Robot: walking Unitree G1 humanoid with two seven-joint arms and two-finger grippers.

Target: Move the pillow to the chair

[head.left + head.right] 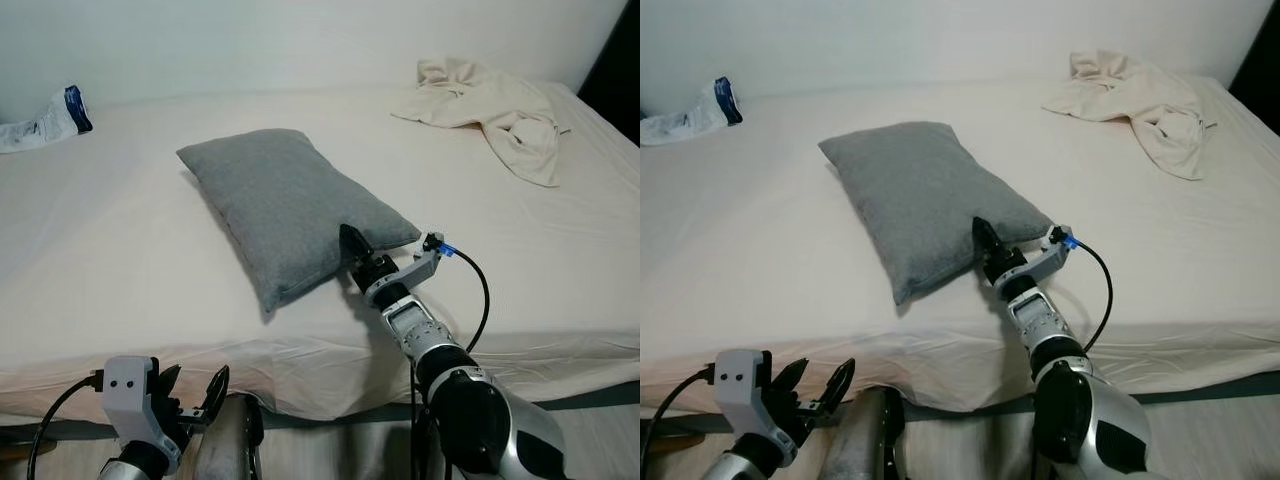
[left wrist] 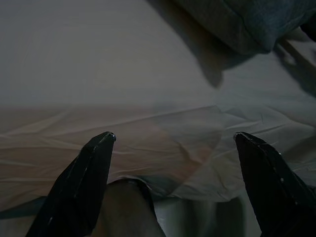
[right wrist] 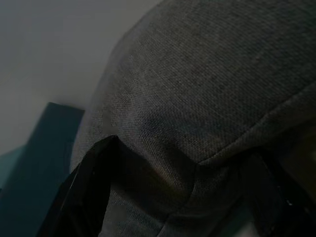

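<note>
The right gripper (image 1: 352, 243) reaches over the bed's front edge, its black fingers spread around the near edge of the grey pillow (image 1: 288, 208); its wrist view shows woven fabric bulging between them, though a firm clamp cannot be confirmed. The rectangular pillow lies diagonally mid-bed (image 1: 120, 260). The left gripper (image 1: 192, 395) hangs open below the bed's front edge. A cream cloth (image 1: 490, 105) sits at the far right corner.

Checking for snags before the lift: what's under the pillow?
The pillow lies flat on the bed sheet. The right hand is at its near edge. Whatever lies beneath it is covered and can't be seen.
</note>
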